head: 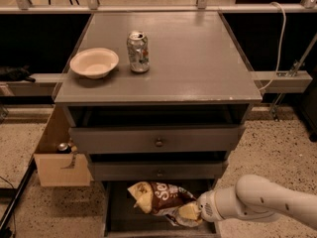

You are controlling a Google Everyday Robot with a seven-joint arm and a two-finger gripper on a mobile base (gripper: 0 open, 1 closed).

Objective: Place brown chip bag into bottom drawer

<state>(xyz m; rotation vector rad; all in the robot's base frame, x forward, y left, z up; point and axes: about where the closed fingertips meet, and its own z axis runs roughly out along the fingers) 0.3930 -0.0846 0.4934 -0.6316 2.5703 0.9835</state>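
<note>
The brown chip bag [158, 201] is crinkled, dark brown with pale yellow ends and white lettering. It hangs just over the open bottom drawer [119, 217], the lowest tray with a dark floor. My gripper [190, 212] reaches in from the right on a white arm and grips the bag's right yellow end. The bag's left end tips toward the drawer's back left. Whether the bag touches the drawer floor is unclear.
The two upper drawers [158, 142] with round knobs are slightly pulled out above. A silver soda can [138, 52] and a cream bowl [94, 62] stand on the cabinet top. A cardboard box [62, 168] sits on the floor to the left.
</note>
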